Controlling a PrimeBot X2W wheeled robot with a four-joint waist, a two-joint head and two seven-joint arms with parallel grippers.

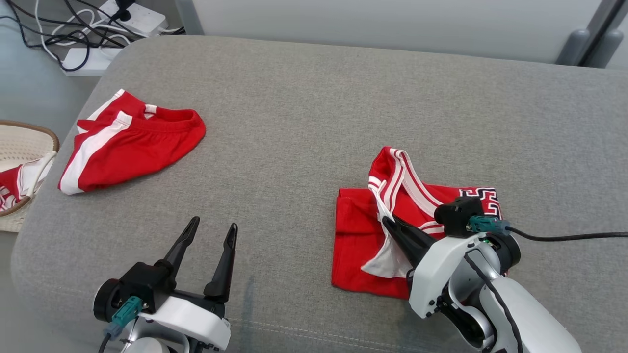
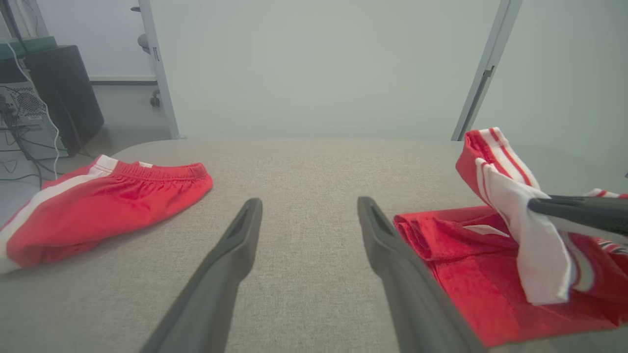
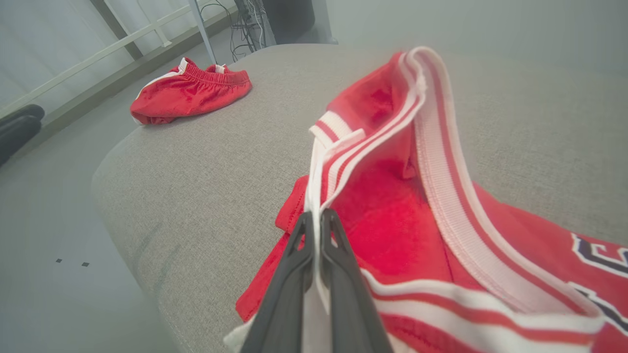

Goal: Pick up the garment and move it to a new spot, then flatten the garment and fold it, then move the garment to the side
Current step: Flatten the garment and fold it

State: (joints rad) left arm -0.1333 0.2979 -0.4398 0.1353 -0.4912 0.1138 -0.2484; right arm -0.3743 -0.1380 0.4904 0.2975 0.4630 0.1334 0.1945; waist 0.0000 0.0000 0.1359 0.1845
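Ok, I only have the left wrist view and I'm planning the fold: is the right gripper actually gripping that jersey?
Observer: Yes. The right gripper is shut on the white trim of the jersey, holding that edge raised.
Operator: Any print on it?
Observer: Black-and-white lettering at its far right corner.
Operator: Anything to the left beyond the shorts?
Observer: A wicker basket off the left edge of the grey cushion, with another red-and-white garment in it.
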